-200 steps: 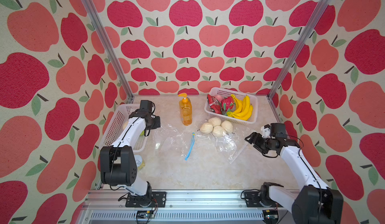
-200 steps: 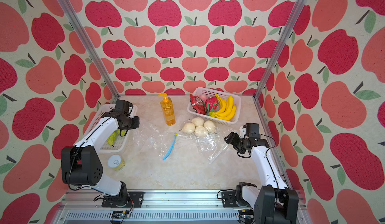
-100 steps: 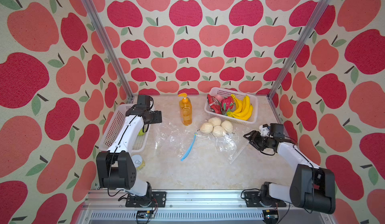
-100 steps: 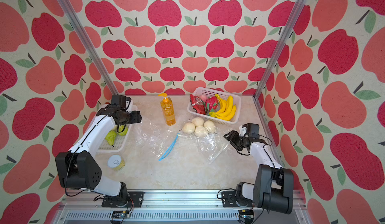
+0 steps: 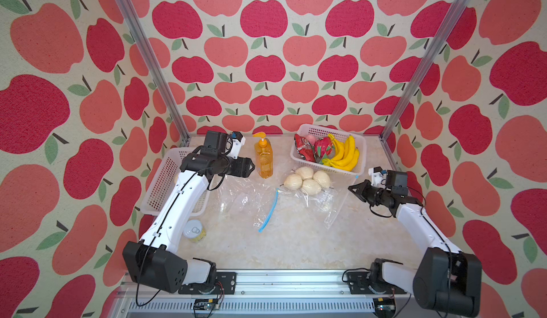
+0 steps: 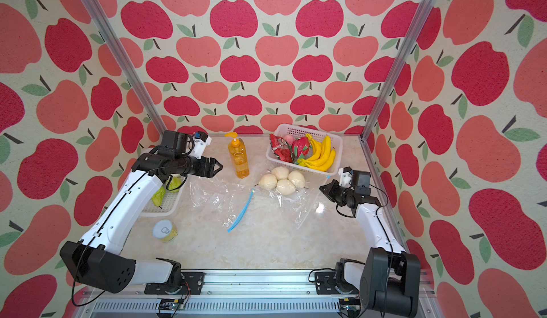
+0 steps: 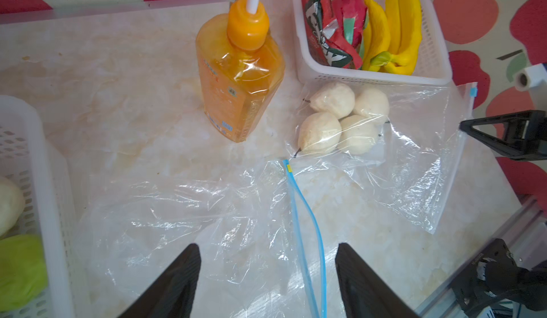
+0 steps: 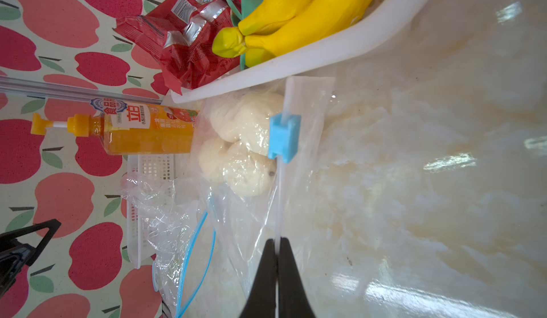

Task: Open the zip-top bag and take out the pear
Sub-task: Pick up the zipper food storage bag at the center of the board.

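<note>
Here, the zip-top bag (image 5: 322,202) rests on the worktop (image 5: 281,248) with its zip edge held up, just beside the soap bottle (image 5: 264,159) on its right-arm side. It is a clear, glossy film pouch, creased and catching highlights. A white zip strip along one edge carries a small blue block-shaped slider (image 8: 284,139). Four pears (image 5: 307,180) sit bunched inside at the end nearest the bottle: pale cream, rounded, matt-skinned, with short dark stems.

The right pincer (image 8: 276,242) is pinched tight on the white zip strip, its two black tapered fingers pressed together with the strip between them, apart from the slider. The left pincer (image 7: 268,247) stands wide and holds nothing. It hangs just beside the bottle on the left-arm side, above a second bag (image 5: 242,198). That bag is empty, crumpled clear film whose thin blue zip line (image 5: 268,213) gapes apart, and it lies in front of the bottle.

The bottle is upright, translucent orange plastic with an orange pump. Farther out on its right-arm side, a white perforated plastic basket (image 5: 325,127) holds smooth yellow bananas (image 5: 344,153) and a crinkled red foil packet (image 5: 302,152). A second white lattice basket (image 5: 161,180) stands on the bottle's left-arm side. A round tin (image 5: 194,230) stands in front on that side, well apart from the bottle.
</note>
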`<state>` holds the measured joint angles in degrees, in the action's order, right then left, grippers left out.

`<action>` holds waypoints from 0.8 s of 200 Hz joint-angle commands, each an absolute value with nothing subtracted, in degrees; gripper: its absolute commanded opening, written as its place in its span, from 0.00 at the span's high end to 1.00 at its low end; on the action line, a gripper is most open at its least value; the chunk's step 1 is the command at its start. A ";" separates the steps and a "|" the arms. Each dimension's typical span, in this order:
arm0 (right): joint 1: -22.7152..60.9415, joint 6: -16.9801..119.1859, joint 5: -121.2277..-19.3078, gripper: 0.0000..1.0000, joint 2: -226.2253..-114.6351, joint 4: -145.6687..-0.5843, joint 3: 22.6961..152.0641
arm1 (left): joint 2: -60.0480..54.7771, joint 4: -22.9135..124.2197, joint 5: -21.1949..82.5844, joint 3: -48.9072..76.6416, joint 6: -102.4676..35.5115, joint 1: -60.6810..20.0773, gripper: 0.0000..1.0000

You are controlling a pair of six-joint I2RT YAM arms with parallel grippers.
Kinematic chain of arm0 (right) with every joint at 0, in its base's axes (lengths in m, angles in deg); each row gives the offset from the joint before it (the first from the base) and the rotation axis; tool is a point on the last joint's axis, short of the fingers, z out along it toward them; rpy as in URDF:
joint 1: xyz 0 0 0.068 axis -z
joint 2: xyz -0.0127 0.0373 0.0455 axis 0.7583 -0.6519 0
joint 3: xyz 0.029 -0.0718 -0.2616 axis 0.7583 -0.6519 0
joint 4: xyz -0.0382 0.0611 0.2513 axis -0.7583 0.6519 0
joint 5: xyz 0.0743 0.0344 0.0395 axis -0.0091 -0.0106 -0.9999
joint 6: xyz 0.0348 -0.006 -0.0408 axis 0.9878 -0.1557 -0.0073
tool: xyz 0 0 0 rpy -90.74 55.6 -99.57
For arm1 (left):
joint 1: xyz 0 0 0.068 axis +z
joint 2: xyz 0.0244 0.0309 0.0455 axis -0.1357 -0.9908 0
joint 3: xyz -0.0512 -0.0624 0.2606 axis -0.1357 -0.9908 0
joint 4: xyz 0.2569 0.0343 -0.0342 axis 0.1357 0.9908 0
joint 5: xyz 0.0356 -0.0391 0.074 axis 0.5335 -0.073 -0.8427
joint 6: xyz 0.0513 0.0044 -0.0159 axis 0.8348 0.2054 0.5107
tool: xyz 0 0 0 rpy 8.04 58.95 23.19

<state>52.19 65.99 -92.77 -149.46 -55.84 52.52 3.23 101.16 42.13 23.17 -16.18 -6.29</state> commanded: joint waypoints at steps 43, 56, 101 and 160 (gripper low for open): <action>43.54 51.72 -94.03 1.00 -149.08 -38.22 74.20 | 1.85 91.41 66.22 27.59 -15.66 -6.72 0.15; 42.01 49.29 -96.28 1.00 -151.47 -35.09 79.07 | 0.34 90.16 67.81 29.21 -16.25 -6.79 0.14; 36.39 40.67 -98.79 1.00 -160.26 -22.78 97.75 | -4.71 86.93 73.00 33.65 -17.01 -7.16 0.09; 33.13 30.19 -99.44 1.00 -168.84 -6.08 119.59 | -8.03 84.70 74.40 37.40 -17.58 -8.44 0.07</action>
